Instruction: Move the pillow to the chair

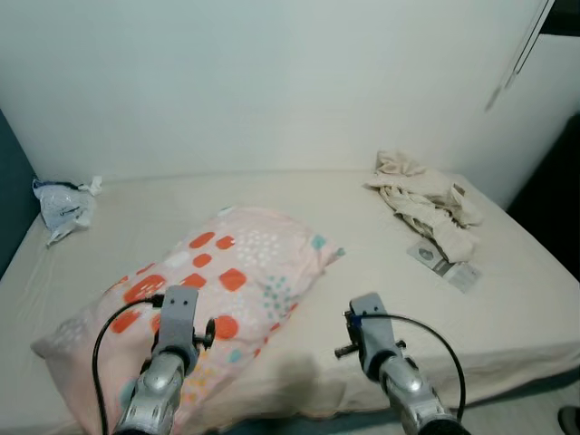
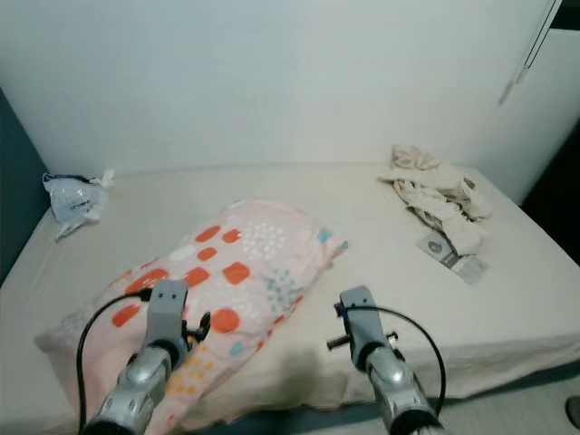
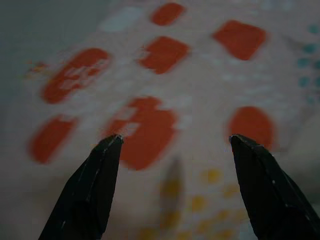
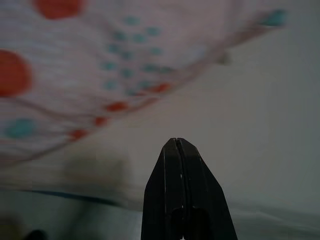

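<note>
Pink cotton pillow with orange patches, teal dots and yellow specks, lying slantwise on the near left part of the bed, one corner toward the front left edge, the opposite corner pointing toward the middle of the mattress. Beige sheet over the whole bed, white wall behind. Left gripper poised just above the near half of the pillow, black fingers spread wide with nothing between them, orange blotches of the pillowcase showing blurred in the gap; cannot tell whether the tips touch the fabric. Left arm reaching in over the pillow's lower portion, black cable looping beside it. Right gripper with fingers pressed together, holding nothing, aimed along the bare sheet just beside the pillow's right edge, pillow hem with teal and red dots close ahead of it. Right arm over the front part of the bed, apart from the pillow. Crumpled cream cloth at the far right of the bed, small flat packet just in front of it. White and blue plastic bag at the far left edge of the bed, well apart from the pillow.
</note>
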